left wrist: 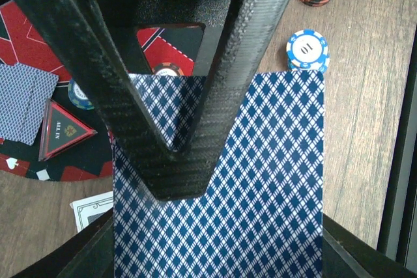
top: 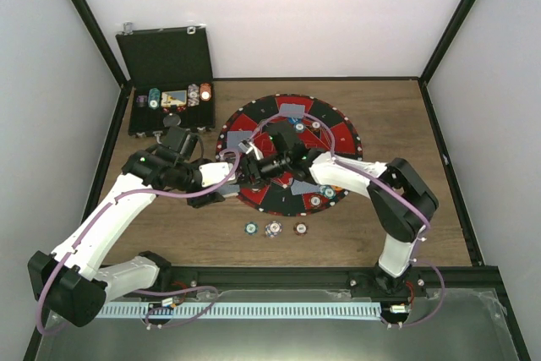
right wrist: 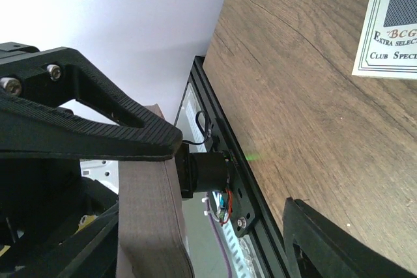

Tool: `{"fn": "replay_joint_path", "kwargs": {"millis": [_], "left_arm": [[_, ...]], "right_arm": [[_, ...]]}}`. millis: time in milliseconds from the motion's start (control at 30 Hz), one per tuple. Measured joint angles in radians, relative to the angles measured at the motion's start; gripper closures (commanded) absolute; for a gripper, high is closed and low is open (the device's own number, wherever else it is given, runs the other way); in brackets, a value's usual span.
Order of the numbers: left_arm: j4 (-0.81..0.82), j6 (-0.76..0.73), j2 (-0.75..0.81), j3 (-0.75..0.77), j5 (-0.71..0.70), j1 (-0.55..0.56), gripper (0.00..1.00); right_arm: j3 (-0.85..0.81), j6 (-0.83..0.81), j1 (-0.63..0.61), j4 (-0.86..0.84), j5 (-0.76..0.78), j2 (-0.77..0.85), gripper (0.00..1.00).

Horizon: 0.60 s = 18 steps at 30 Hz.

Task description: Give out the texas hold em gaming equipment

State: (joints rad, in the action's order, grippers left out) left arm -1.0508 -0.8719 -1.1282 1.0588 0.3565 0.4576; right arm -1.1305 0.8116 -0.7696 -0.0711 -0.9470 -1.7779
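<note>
Both arms meet above the left half of the round mat [top: 342, 134]. The left fingers [left wrist: 163, 128] are closed on a blue diamond-backed card [left wrist: 267, 180], held flat over the mat's near rim and the wooden surface [left wrist: 371, 135]; we cannot tell whether it is one card or a stack. On the mat beside it lie a triangular "ALL IN" marker [left wrist: 65, 131] and face-down cards [left wrist: 23, 102]. Three chips [top: 274, 228] lie in a row on the surface just below the mat. The right fingers [right wrist: 91, 122] stand apart with a grey-brown strip [right wrist: 153, 226] between them; we cannot tell whether they grip it. A printed card [right wrist: 391, 24] lies face up on the wood beyond them. The open case [top: 165, 61] stands at the far left.
</note>
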Motion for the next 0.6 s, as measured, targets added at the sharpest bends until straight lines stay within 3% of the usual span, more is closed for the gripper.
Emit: {"fn": "replay_joint_path", "kwargs": {"millis": [367, 600], "left_arm": [[-0.01, -0.001, 0.0, 0.002, -0.005, 0.0, 0.9], [-0.005, -0.004, 0.0, 0.016, 0.001, 0.0, 0.9]], "right_arm": [[0.055, -0.032, 0.048, 0.042, 0.004, 0.084, 0.56], [0.069, 0.013, 0.053, 0.035, 0.011, 0.146, 0.9]]}}
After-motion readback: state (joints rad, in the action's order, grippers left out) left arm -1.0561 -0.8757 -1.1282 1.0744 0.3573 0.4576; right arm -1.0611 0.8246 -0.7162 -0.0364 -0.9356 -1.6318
